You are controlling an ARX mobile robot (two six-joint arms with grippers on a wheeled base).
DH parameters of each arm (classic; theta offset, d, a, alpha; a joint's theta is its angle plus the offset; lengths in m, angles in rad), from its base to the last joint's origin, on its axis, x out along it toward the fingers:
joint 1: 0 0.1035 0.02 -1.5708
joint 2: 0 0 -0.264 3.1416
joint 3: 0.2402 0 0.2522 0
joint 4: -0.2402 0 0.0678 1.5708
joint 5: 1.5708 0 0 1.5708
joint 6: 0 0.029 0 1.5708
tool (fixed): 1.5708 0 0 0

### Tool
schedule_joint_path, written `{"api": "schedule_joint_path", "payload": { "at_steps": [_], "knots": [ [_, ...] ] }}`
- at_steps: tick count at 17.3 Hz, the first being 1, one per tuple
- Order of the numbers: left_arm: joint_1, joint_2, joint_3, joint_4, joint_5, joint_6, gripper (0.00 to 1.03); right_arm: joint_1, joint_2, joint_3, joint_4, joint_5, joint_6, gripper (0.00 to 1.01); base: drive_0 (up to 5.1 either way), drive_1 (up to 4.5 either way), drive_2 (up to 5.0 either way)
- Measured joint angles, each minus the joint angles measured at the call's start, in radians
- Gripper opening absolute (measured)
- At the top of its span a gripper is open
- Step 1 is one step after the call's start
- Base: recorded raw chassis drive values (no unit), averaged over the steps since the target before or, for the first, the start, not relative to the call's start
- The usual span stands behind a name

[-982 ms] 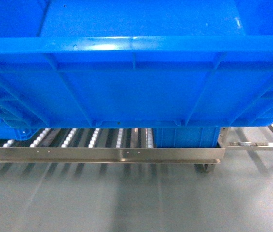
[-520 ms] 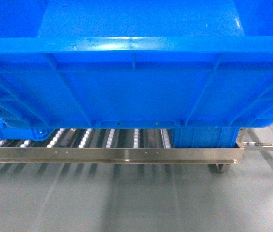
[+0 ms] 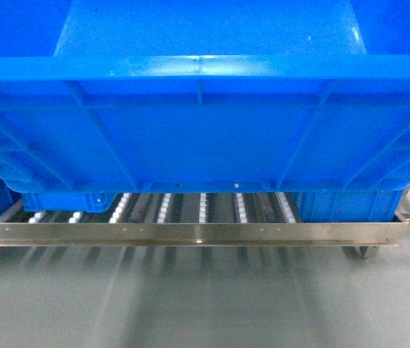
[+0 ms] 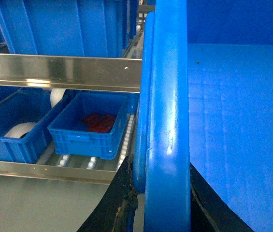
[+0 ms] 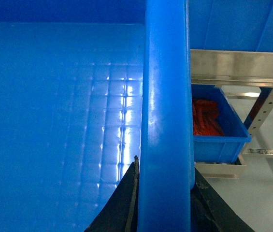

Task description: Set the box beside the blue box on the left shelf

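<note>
Since the earlier head frames the left shelf [image 3: 190,233] has slid to the right under you: its right end post now sits near the right edge, and a small bin [image 3: 67,200] has come into sight on the left part of the roller bed. You are carrying the box [image 3: 205,130] high and close to the camera, so its ribbed front wall and thick rim fill most of the head view, with the shelf's front rail and white rollers [image 3: 202,206] showing just below its bottom edge. Your left hand [image 4: 160,203] is clamped over the box's left rim, one dark finger [image 4: 114,203] outside the wall and the other inside. Your right hand [image 5: 163,203] grips the right rim the same way, a finger on each side of it. The box hangs in the air in front of the shelf, not yet resting on the rollers. On the lower level, a blue box [image 3: 346,205] stands at the right end; in the right wrist view it holds red pieces [image 5: 205,118]. In the left wrist view the small bin [image 4: 90,123] with something red in it sits beside another bin [image 4: 15,123] holding white rolls, and larger blue crates [image 4: 64,26] stand on the level above
</note>
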State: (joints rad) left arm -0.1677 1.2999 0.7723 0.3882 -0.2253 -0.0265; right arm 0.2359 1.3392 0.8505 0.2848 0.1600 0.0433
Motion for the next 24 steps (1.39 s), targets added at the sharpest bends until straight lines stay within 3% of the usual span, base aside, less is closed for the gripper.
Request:
{"api": "schedule_joint_path", "payload": {
  "at_steps": [3, 24],
  "knots": [
    [0.000, 0.000, 0.000, 0.002, 0.002, 0.000, 0.18, 0.000, 0.000, 0.000, 0.000, 0.000, 0.000, 0.20, -5.0, 2.43, 2.4],
    [0.007, -0.001, 0.000, 0.007, 0.000, 0.000, 0.18, 0.011, 0.000, 0.000, 0.008, 0.003, 0.001, 0.20, 0.0, 0.00, 0.0]
  ]
}}
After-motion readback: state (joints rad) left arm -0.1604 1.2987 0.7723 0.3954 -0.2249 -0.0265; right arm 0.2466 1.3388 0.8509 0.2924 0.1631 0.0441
